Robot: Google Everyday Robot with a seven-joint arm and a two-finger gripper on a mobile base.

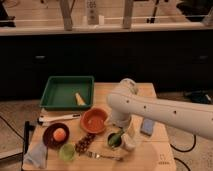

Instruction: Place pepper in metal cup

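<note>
The slim green pepper (pixel 116 137) stands tilted in or just over the small dark metal cup (pixel 114 143), which sits on the wooden table right of the orange bowl. My gripper (pixel 120 133) hangs down from the white arm, directly over the cup and at the pepper's upper end. The back rim of the cup is in view, but I cannot tell whether the pepper rests on the cup's bottom.
A green tray (pixel 60 93) holding a yellow piece (pixel 80 98) is at the back left. Orange bowl (pixel 95 120), dark plate with an orange fruit (pixel 59 133), light green plastic cup (pixel 67 152), grapes (pixel 86 142), a fork (pixel 104 156) and a grey-blue flat thing (pixel 148 126) surround the cup.
</note>
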